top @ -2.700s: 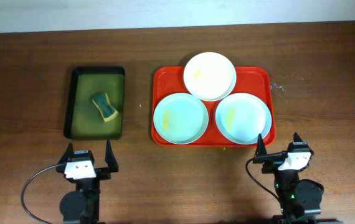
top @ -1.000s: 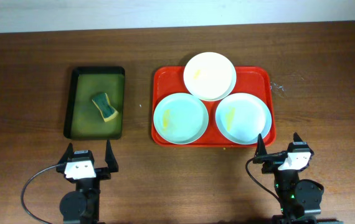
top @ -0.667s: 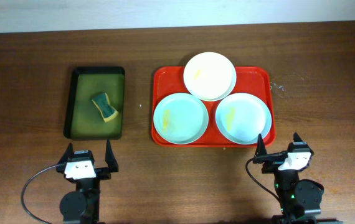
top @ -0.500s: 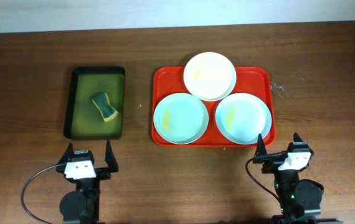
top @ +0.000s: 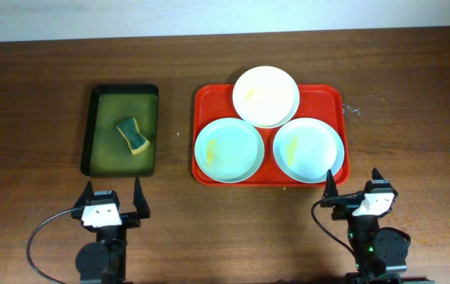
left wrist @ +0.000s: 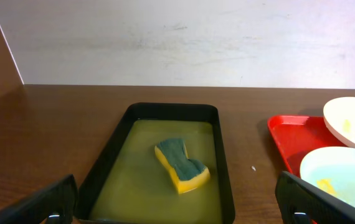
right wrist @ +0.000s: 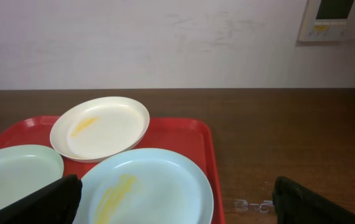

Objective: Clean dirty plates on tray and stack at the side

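A red tray [top: 331,96] holds three plates. A white plate [top: 266,95] with a yellow smear rests at the back, overlapping the tray's far rim. Two pale blue plates sit in front, the left one [top: 229,149] and the right one [top: 308,149], each with yellow smears. My left gripper [top: 113,196] is open and empty near the table's front edge, in front of the dark tray. My right gripper [top: 352,186] is open and empty, just in front of the red tray's right corner. The right wrist view shows the white plate [right wrist: 100,127] and the right blue plate [right wrist: 149,186].
A dark green-black tray [top: 121,130] holding a yellow-and-green sponge [top: 133,135] stands left of the red tray. It also shows in the left wrist view [left wrist: 218,137] with the sponge [left wrist: 182,164]. A pale wall runs behind the table.
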`<state>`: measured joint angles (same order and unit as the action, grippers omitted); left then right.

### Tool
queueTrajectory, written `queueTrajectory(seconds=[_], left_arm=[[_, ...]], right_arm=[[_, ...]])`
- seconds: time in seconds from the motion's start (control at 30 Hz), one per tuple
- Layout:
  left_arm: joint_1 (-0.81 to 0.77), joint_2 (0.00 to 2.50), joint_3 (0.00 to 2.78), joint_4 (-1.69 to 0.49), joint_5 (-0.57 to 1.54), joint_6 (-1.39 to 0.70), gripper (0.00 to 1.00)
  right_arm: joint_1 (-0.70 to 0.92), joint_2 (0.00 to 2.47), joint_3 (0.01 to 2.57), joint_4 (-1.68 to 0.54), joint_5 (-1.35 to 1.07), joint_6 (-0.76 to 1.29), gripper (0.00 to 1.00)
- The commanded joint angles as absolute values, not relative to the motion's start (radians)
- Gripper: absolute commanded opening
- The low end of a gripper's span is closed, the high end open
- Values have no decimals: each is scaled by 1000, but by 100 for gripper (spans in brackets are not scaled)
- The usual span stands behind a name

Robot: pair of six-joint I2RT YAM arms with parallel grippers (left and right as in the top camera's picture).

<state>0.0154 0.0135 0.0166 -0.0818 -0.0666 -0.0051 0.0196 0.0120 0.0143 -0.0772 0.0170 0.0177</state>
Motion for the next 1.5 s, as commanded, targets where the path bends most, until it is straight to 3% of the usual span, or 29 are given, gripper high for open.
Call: queueTrajectory(seconds=[0.0,0.53,0.6,0.67,0.7,0.83,0.9,1.0,1.13,1.27,1.37,1.47], left_arm=[[21,7,9,-80,-56,-15,99],[21,7,9,-80,-56,-15,99],[20,7,9,-20,159,-93,99],[20,7,9,83,821,-356,99],[20,7,9,146,924,-395,99],[21,7,10,574,980,-486,100],[21,7,31,669,898,-485,99],[21,37,175,434,617,-370,99],[21,338,627,-218,350,-44,99],[22,734,1057,-529,418,121,99],[23,972,1266,-667,237,-4,99],[23,1274,1516,-857,235,-11,99]], right_arm=[[26,6,6,-81,12,11,98],[26,6,6,-81,12,11,99],[26,6,6,-81,12,11,98],[26,6,6,-81,12,11,98],[26,6,6,-81,12,11,98],[26,6,6,-81,12,11,98],[26,6,6,-81,12,11,98],[26,6,6,-81,12,11,98],[26,6,6,-81,12,11,98],[26,6,6,-81,12,11,98],[26,6,6,-81,12,11,98],[26,6,6,-81,12,11,98]])
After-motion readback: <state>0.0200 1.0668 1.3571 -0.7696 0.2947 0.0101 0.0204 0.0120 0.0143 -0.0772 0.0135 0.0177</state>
